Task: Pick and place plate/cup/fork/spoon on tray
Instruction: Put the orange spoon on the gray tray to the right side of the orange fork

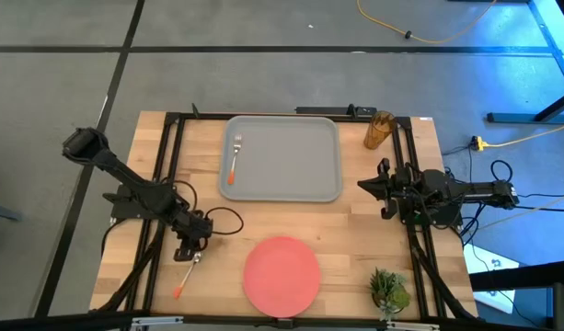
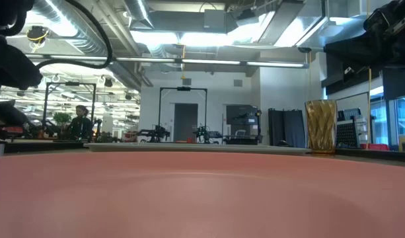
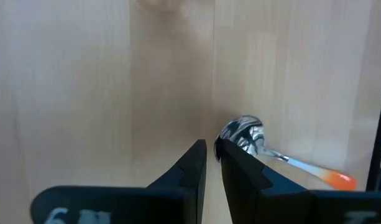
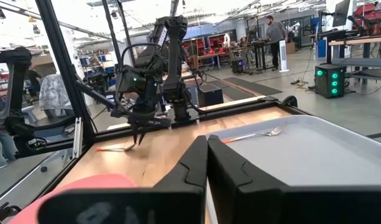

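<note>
The spoon (image 1: 188,274) lies flat on the wood near the table's left front, and its silver bowl (image 3: 243,133) points toward the far edge. My left gripper (image 1: 191,250) points down just above the table, its fingers all but closed, right beside that bowl (image 3: 212,149). The fork (image 1: 235,156) lies on the left part of the grey tray (image 1: 309,188). The coral plate (image 1: 282,274) lies flat at the front middle. The amber cup (image 1: 378,129) stands upright at the far right. My right gripper (image 1: 374,187) is shut and empty, right of the tray. My left gripper comes from above, pointing down. The outer side of one finger (image 3: 230,163) stands right against the rim of the spoon's bowl (image 3: 230,134). I cannot tell whether it touches. The spoon is beside the fingers, not between them, and lies flat on the table.
A small green plant (image 1: 389,290) stands at the front right corner. A black frame rail (image 1: 162,184) runs along the table's left side close to my left arm. People stand in the room beyond the table (image 4: 274,31).
</note>
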`<state>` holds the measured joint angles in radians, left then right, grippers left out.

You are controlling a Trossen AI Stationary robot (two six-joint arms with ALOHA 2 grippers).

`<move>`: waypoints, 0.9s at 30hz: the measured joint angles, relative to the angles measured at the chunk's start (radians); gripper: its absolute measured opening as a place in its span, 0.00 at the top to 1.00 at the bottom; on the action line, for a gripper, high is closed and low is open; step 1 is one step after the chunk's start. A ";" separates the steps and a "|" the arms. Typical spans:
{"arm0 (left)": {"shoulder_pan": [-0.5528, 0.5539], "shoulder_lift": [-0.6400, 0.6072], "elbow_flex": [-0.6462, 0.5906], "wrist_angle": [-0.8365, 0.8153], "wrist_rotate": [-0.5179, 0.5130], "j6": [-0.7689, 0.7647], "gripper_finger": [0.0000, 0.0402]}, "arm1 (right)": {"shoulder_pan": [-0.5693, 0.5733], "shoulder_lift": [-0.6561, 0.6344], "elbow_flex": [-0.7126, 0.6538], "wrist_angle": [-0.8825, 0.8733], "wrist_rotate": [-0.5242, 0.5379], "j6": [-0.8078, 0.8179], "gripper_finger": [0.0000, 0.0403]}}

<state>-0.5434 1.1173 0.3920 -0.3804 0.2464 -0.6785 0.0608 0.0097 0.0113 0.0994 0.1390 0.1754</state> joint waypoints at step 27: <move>0.159 0.047 0.096 -0.009 0.016 -0.072 1.00 | 0.000 0.000 0.000 0.001 0.000 0.003 0.97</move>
<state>-0.3842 1.1641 0.4881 -0.3898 0.2621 -0.7505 0.0611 0.0097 0.0113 0.1001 0.1390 0.1786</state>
